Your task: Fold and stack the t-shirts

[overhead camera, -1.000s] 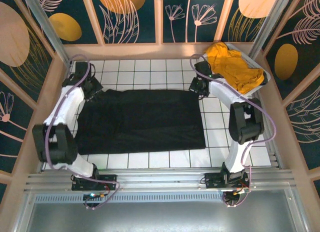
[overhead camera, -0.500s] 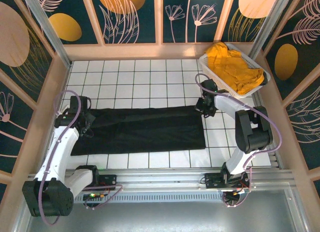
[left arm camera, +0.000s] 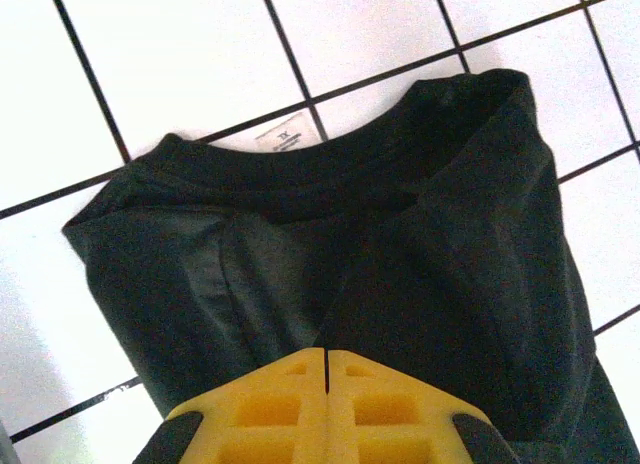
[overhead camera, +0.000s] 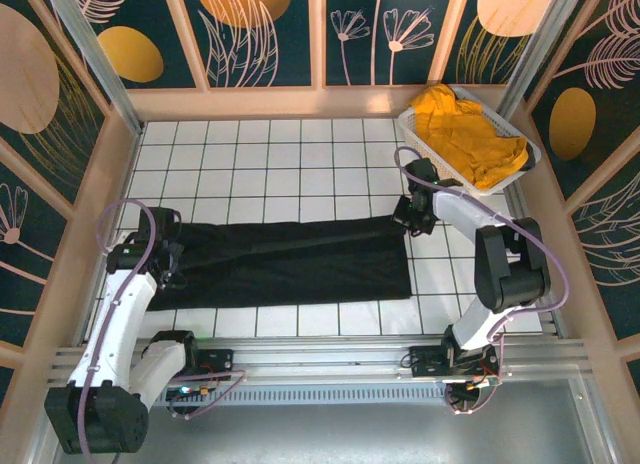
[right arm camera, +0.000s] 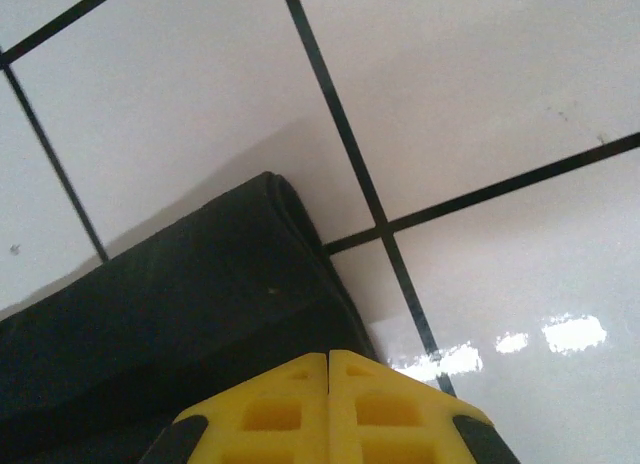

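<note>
Now the black shirt (overhead camera: 290, 264) lies on the white tiled table (overhead camera: 280, 154) as a long, narrow band, folded over on itself and running from the left side to right of centre. Its near edge sits a little ahead of the arm bases, and its far edge slants slightly upward toward the right.

The left gripper (overhead camera: 168, 256) is down at the band's left end. In the left wrist view its yellow fingers (left arm camera: 270, 404) are pressed tight together, and folds of the cloth gather in toward their tips — clenched on the black shirt. Just beyond the tips the collar (left arm camera: 300, 169) curves across the view, with a small white label (left arm camera: 287, 134) poking out at its far edge onto the tile.

The right gripper (overhead camera: 408, 218) is at the band's far right corner. From the right wrist its fingers (right arm camera: 390, 404) are likewise closed against each other, and the rolled edge of the cloth runs in under their tips, so it too grips the black shirt. A dark grout line passes beside that corner, and the tile there is glossy with bright reflections.

The yellow shirt (overhead camera: 468, 134) is bunched up in the white basket (overhead camera: 413, 125) at the far right corner of the table — well apart from the black shirt, just beyond the right arm's wrist.
</note>
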You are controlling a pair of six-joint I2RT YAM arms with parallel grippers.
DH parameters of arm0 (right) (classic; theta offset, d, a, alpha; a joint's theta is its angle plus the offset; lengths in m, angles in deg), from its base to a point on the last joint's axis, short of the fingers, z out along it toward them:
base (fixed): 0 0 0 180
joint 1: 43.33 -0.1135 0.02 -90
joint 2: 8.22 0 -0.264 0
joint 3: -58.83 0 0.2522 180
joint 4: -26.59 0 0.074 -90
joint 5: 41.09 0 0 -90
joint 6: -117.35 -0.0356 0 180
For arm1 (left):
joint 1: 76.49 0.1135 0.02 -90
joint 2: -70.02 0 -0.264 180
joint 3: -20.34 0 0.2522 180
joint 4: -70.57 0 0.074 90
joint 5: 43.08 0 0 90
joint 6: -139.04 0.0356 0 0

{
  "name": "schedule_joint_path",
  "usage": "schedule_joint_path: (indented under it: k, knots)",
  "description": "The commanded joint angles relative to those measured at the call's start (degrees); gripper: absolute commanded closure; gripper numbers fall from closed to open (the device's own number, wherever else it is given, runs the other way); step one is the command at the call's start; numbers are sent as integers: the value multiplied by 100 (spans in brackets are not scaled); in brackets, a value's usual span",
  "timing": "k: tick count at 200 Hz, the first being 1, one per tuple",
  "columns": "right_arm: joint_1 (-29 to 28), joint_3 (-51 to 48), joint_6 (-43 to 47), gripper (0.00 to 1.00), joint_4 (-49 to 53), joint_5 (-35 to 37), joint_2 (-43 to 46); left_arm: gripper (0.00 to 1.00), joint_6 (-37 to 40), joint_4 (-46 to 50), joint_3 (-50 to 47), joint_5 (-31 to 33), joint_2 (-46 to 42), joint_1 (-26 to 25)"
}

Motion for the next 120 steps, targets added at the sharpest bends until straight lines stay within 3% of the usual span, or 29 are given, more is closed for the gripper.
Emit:
schedule_joint_path:
  k: [1,43,120]
  knots:
    - [-128,-203,134,100,441,-18,328,100,-294,279,-187,263,-13,8]
    - [-219,-665,137,100,405,-173,437,100,-296,268,-430,550,97,8]
    - [-294,-879,58,100,390,-110,457,100,-581,77,-1043,316,163,8]
